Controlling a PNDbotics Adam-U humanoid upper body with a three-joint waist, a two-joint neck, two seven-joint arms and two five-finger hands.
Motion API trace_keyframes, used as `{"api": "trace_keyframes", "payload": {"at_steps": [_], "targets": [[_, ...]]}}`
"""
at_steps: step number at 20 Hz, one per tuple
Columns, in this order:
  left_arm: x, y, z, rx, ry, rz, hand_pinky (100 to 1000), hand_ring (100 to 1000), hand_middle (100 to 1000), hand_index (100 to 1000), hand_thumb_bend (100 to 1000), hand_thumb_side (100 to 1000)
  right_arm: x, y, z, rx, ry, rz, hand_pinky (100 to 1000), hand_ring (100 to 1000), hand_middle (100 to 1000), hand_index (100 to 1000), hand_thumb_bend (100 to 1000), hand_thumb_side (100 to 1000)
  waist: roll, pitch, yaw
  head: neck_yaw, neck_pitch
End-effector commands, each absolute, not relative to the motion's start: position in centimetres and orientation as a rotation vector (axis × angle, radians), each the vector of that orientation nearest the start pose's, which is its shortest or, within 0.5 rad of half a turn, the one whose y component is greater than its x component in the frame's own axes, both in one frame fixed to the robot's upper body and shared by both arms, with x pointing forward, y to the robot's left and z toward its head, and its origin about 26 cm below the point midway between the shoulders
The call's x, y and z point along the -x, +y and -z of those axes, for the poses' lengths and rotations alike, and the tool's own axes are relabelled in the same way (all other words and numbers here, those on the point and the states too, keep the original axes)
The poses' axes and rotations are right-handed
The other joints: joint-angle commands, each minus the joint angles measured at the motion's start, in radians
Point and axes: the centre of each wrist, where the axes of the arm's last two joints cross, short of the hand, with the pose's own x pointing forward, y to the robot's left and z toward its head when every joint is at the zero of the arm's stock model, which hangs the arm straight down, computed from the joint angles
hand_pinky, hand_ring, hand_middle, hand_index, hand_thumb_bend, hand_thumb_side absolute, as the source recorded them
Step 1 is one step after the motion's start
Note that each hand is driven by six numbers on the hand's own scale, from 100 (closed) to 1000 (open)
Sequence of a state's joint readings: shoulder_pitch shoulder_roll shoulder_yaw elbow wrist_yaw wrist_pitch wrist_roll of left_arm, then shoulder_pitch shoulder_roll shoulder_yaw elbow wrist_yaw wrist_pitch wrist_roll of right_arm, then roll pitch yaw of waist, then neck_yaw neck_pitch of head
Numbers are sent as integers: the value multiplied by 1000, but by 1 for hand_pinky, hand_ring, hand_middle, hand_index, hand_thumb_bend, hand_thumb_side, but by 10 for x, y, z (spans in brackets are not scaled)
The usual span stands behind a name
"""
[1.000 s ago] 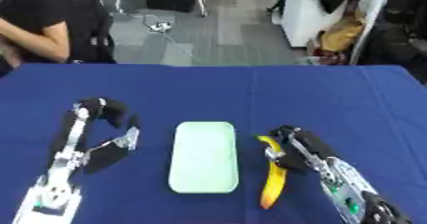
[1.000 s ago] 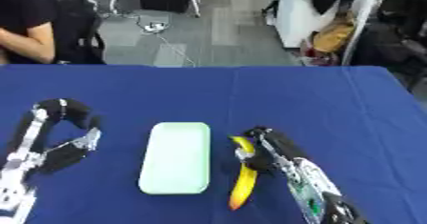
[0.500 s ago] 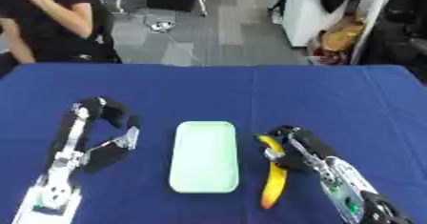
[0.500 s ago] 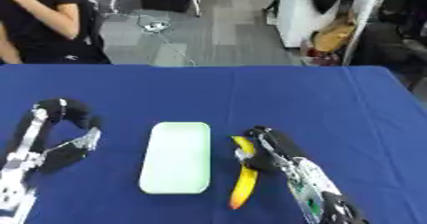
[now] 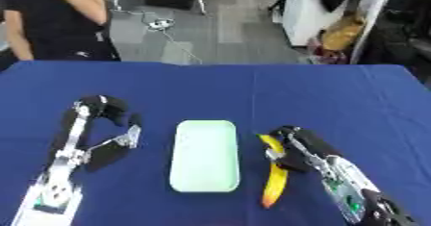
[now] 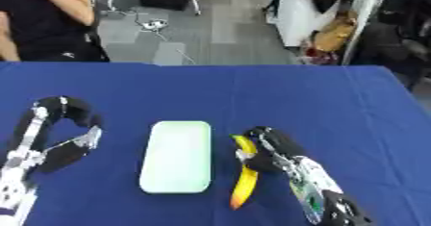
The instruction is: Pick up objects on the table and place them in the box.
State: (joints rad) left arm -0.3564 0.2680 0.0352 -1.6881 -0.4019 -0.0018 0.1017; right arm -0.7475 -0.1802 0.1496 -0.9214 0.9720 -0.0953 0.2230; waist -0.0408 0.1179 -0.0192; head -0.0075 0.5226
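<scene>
Surface (image 5: 252,90): blue cloth, matt, smooth, one faint crease running near to far through the middle. Box (image 5: 205,155): pale green, looks like plastic, smooth, low sheen. Banana (image 5: 274,182): yellow peel, smooth, dull, tip going orange at the near end. Left hand (image 5: 105,145) and right hand (image 5: 299,150): black matt shells, silvery metal links and joints, slight gloss. Floor (image 5: 227,23) at far side: grey, matt.

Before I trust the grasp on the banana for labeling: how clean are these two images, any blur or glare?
Left eye view: soft overall, the right hand and banana have smeared edges where they meet. Right eye view: equally soft; the pale green box looks flat and washed, without harsh glare; the left hand is blurry.
</scene>
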Motion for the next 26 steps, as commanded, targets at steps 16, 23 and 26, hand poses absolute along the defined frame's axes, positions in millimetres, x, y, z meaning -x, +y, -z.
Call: {"api": "trace_keyframes", "payload": {"at_steps": [16, 23, 26], "targets": [[-349, 277, -152, -654, -2043, 421, 649, 452, 447, 591, 100, 185, -450, -207, -76, 689, -1299, -1424, 515, 674, 754, 845, 252, 885, 9, -6, -2, 7, -1], [-349, 276, -153, -649, -2047, 420, 648, 452, 447, 591, 100, 184, -450, -206, -79, 739, -1376, -1338, 217, 500, 637, 761, 187, 783, 14, -4, 1, 3, -1], [-349, 276, -153, -648, -2048, 419, 648, 453, 447, 590, 100, 184, -450, -205, -80, 771, -1420, -1283, 142, 454, 593, 719, 122, 711, 16, -3, 3, 2, -1]]}}
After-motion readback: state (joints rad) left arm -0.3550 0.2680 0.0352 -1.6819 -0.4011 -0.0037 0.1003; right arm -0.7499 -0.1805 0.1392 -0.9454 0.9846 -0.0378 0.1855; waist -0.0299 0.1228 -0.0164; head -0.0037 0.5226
